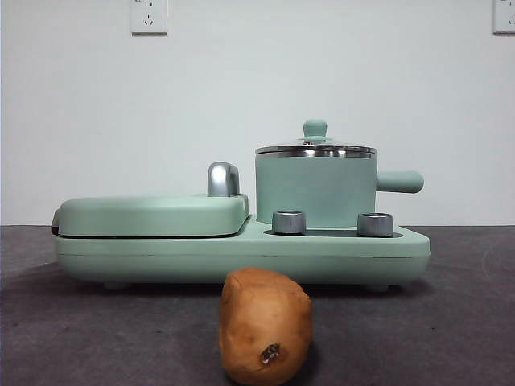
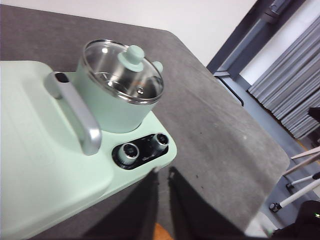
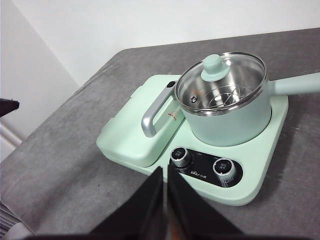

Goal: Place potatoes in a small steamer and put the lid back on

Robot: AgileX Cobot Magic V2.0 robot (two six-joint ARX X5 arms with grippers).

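The orange-brown potato (image 1: 265, 326) lies on the grey table at the front, its dark-spotted end facing the camera. Behind it the mint-green small steamer (image 1: 315, 189) stands on the right side of the cooker base, its stubby handle pointing right. The glass lid (image 1: 315, 149) with its green knob sits on the pot. Both show in the left wrist view (image 2: 107, 102) and the right wrist view (image 3: 230, 125). My left gripper (image 2: 162, 172) and right gripper (image 3: 164, 172) are shut and empty, held high on the near side of the cooker, out of the front view.
The mint-green cooker base (image 1: 241, 253) carries a flat griddle cover (image 1: 153, 213) with a chrome handle (image 1: 223, 178) on the left and two steel dials (image 1: 289, 222) at the front. The table edge (image 2: 225, 90) runs beyond the pot.
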